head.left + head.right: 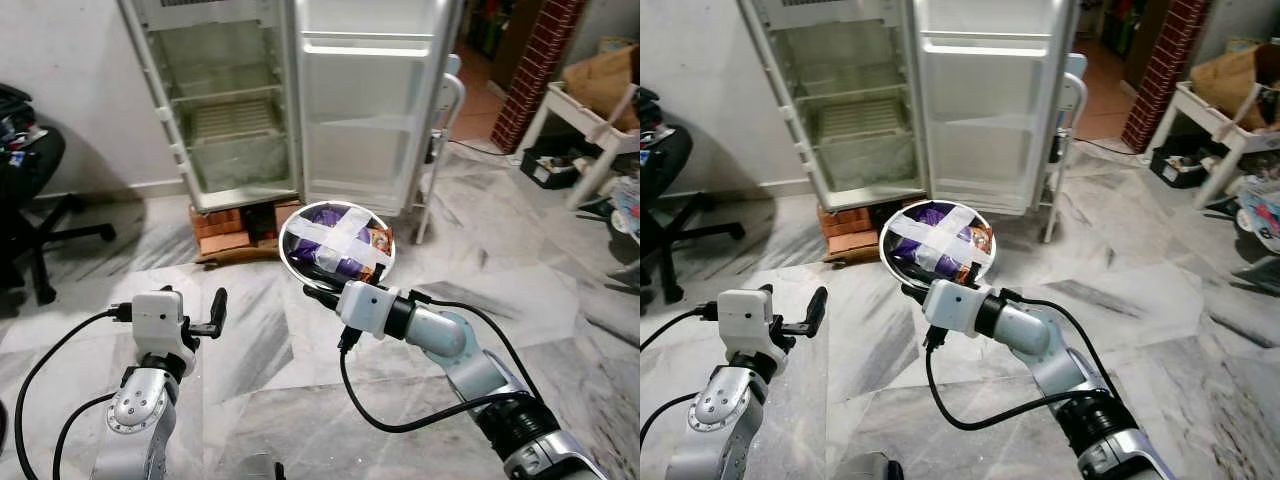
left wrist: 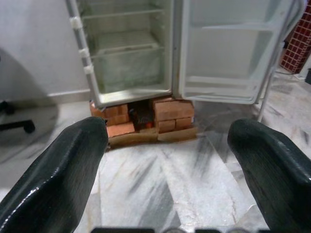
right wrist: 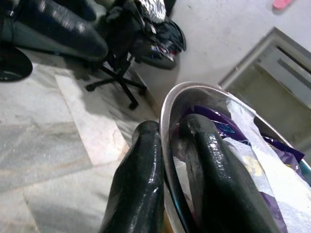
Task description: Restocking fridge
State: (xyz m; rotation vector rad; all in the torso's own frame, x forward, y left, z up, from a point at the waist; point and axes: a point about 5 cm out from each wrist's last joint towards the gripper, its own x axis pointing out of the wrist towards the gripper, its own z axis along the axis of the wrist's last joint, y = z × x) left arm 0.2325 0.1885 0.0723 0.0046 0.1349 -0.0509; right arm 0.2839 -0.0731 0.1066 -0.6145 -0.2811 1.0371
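No readable text, label, brand or number appears on anything here.

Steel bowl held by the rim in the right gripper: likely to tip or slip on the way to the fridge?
Probably tip-prone: the right gripper pinches one edge of the round steel bowl, so the load hangs off-centre. The shiny rim looks slippery against the smooth black fingers. The purple packets seem unlikely to spill, since white tape strips cross over them.

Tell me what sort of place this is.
Probably a room in a lived-in home: an open fridge propped on bricks on a marble floor, an office chair on the left, a cluttered white table on the right.
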